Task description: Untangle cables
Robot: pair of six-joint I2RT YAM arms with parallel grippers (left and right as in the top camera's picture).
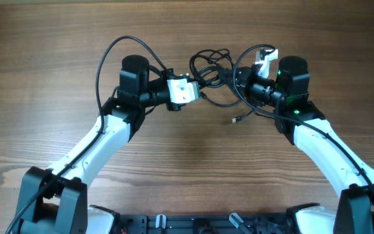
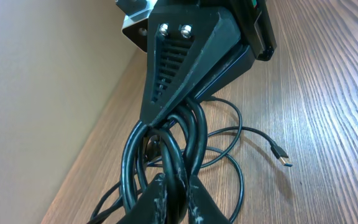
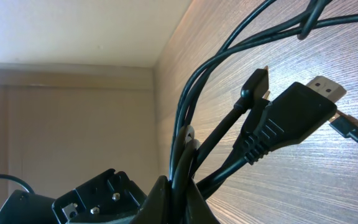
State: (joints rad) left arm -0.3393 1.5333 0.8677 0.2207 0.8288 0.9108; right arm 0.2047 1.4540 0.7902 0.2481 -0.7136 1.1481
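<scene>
The left gripper (image 2: 179, 198) is slightly open around several strands of the cables (image 1: 211, 67). The right gripper (image 3: 178, 190) is clamped on more strands below their plug ends. The knotted bundle lies between them near the middle of the far edge of the tabletop (image 1: 50, 58).

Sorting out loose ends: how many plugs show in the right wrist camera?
3: a large flat plug in the middle, a small angled plug just left of it, and a thin plug peeking out at its right. More may be hidden in the bundle.
</scene>
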